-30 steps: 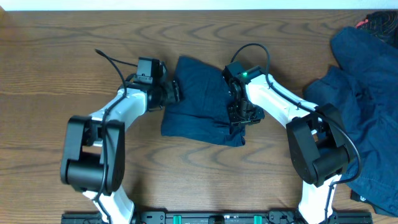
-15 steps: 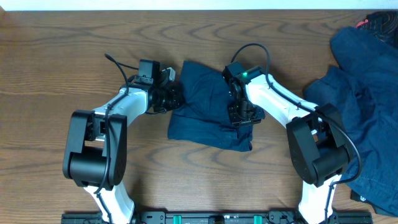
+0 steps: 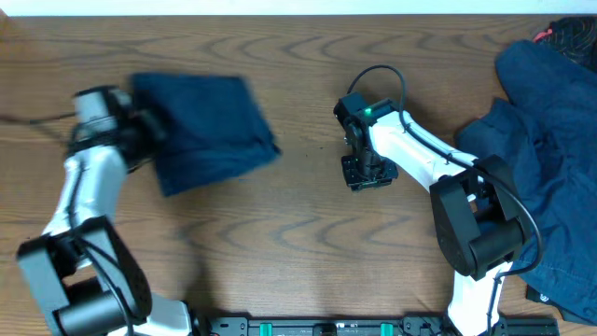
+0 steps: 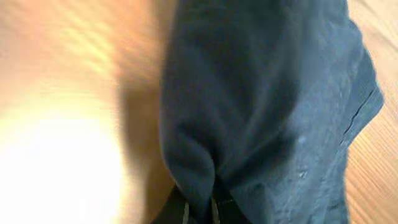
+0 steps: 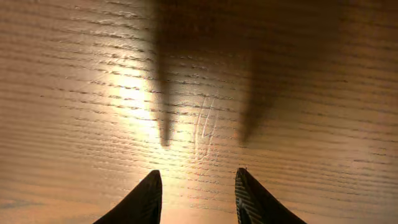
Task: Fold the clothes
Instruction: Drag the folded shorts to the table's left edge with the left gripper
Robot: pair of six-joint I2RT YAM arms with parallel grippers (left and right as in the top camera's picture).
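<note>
A folded dark navy garment (image 3: 201,131), one of the clothes, lies blurred at the table's left. My left gripper (image 3: 145,126) holds its left edge. In the left wrist view the navy cloth (image 4: 267,93) covers the middle and right of the frame, and a fold of it is pinched between the shut jaws of that gripper (image 4: 200,208). My right gripper (image 3: 368,173) hangs over bare wood near the table's middle, pointing down. Its two dark fingers stand apart with nothing between them in the right wrist view (image 5: 199,174).
A loose pile of dark blue clothes (image 3: 550,159) covers the right end of the wooden table (image 3: 298,233), close to the right arm's base. A dark object with a red bit (image 3: 564,37) sits at the far right corner.
The left gripper closed on the folded garment's edge and swung it fast to the left, out from under the right gripper. The right arm has stayed in place, now over bare wood.
</note>
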